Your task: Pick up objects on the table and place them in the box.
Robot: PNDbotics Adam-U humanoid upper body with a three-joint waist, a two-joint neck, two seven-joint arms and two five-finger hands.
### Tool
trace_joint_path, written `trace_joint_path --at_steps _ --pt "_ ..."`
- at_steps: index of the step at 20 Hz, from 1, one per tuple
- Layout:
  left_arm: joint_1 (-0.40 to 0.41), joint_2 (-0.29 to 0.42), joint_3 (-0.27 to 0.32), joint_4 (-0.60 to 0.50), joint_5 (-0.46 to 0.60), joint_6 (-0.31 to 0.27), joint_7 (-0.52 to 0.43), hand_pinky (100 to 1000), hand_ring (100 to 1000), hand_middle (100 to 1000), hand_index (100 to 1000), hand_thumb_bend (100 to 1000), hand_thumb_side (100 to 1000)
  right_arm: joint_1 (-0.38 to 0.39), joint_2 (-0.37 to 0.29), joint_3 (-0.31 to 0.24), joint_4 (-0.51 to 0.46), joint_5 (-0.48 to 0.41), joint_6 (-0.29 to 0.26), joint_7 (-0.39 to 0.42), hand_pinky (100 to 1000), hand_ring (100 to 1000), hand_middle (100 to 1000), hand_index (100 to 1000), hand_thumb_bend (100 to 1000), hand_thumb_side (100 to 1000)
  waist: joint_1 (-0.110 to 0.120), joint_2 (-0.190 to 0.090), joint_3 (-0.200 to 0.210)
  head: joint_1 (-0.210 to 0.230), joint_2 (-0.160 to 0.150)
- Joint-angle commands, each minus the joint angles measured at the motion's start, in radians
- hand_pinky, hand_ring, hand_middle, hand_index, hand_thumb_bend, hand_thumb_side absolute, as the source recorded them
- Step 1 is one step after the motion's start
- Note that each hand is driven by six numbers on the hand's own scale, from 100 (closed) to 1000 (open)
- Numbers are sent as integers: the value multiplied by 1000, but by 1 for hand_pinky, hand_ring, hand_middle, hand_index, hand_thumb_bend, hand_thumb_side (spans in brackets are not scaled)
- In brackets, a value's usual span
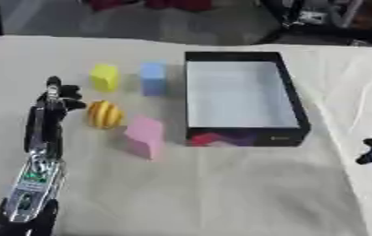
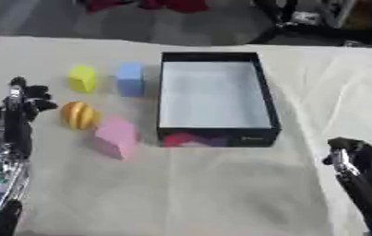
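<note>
Cloth-covered table (image 1: pixel 221 193) w/ black box (image 1: pixel 290 99), yellow block (image 1: pixel 105 77), blue block (image 1: pixel 152 78), pink block (image 1: pixel 145 136), striped yellow ball (image 1: pixel 105 114).

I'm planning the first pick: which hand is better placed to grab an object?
Left. The left hand hovers beside the striped ball, and all blocks lie left of the box. The right hand sits to the right of the box.
</note>
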Motion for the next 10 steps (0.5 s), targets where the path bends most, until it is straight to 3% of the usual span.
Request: trace_joint_path --at_steps 1,10 --pt "-11 15 0 -23 -4 0 0 705 487 493 618 117 919 -4 -8 -1 -26 -3 -1 4 712 514 429 635 100 582 -13 -11 -1 -3 -2" --pt "-12 16 0 -21 -4 2 3 705 488 495 620 122 919 -3 -9 -1 -25 -2 -1 4 712 514 429 635 100 584 -10 -11 0 -13 -2"
